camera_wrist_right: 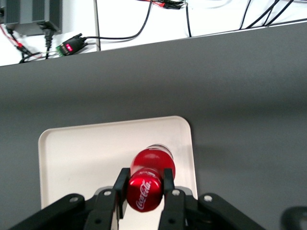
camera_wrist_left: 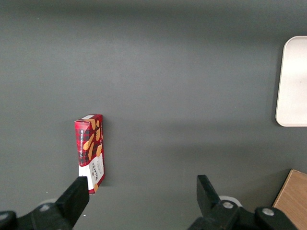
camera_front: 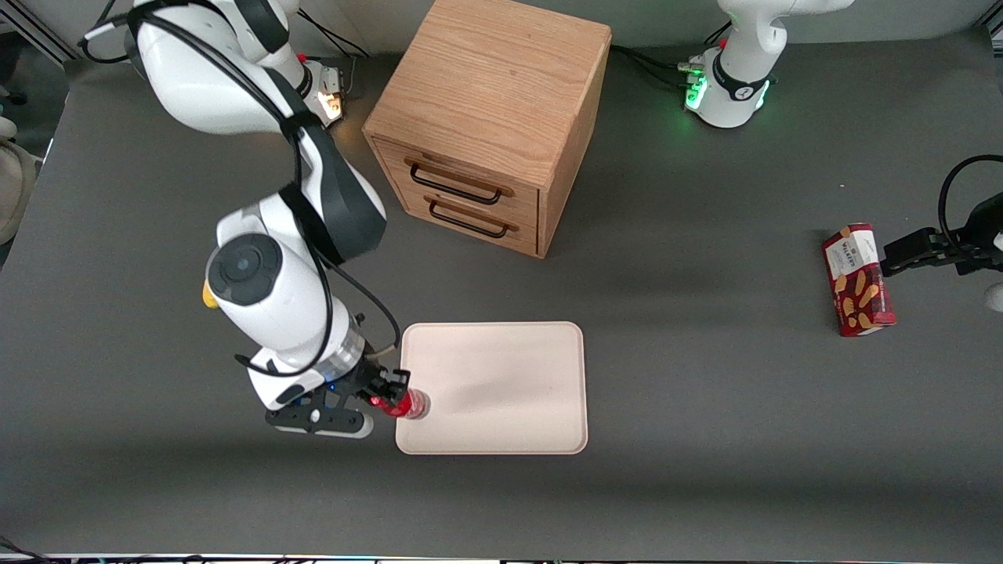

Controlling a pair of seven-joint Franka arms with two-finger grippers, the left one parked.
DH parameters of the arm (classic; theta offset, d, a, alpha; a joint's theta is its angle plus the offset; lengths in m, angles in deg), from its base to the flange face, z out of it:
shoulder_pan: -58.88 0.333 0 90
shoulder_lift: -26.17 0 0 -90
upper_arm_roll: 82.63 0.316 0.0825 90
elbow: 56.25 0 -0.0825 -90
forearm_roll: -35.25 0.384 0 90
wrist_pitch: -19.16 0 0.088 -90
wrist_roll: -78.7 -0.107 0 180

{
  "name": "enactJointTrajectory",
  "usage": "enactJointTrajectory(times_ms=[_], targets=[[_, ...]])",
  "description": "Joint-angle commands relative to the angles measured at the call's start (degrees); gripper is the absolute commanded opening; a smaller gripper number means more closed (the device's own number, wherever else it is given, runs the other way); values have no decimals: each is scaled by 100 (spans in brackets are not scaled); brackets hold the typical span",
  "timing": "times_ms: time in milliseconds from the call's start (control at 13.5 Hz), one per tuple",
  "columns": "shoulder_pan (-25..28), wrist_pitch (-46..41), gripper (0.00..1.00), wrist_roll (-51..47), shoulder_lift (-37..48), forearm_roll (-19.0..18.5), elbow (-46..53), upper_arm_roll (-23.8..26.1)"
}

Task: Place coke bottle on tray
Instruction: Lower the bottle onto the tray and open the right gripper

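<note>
The coke bottle, small with a red cap and red label, is held by its cap in my right gripper. It hangs over the edge of the tray at the working arm's end. In the right wrist view the gripper is shut, with the bottle's red cap between the two fingers, and the cream tray lies under it. I cannot tell whether the bottle touches the tray.
A wooden two-drawer box stands farther from the front camera than the tray. A red snack box lies toward the parked arm's end and also shows in the left wrist view. A small yellow lump peeks out beside my arm.
</note>
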Motion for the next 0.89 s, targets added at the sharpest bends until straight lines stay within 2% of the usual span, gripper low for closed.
enactJointTrajectory(times_ms=[0,815], targets=[[52,312,0,74,-372,-140,240,-105],[96,471,0,-5,-567,-132,-155,-150]])
